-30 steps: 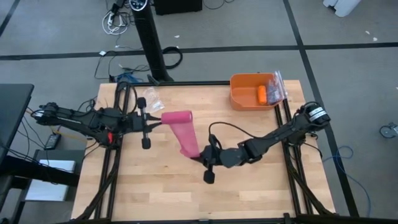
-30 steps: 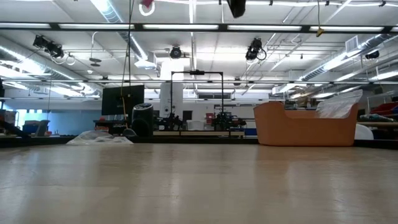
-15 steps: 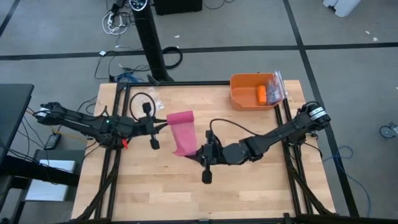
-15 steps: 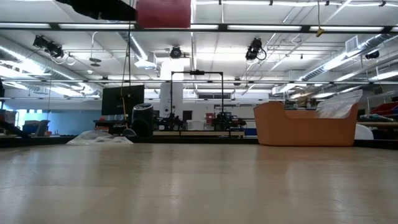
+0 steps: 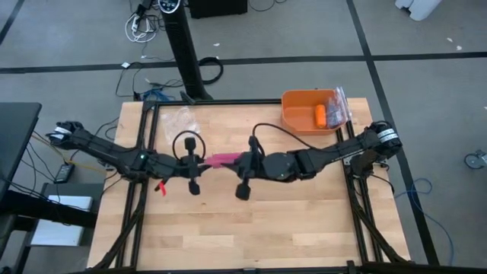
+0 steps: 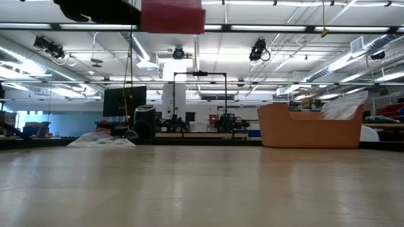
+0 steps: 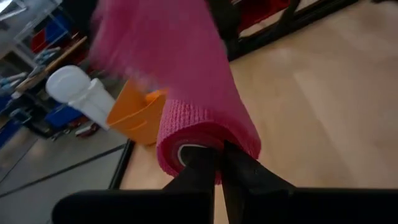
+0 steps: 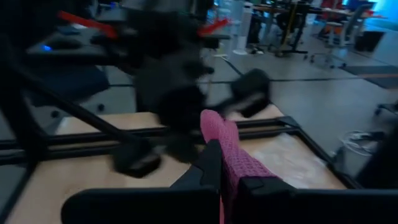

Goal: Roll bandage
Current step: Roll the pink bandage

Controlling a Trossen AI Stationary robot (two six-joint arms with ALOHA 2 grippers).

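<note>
Left gripper, well short of the orange bin, clenches the rolled end of the bandage while the right gripper pinches its free tail, so rolling looks partly done, the short stretched span left.

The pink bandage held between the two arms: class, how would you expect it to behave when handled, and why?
The bandage is probably floppy: its unrolled length spans between the left claw and right claw rather than holding a shape of its own. It likely grips well, given its woven texture. Its rolled end looks cylindrical, so it might roll if set down.
</note>
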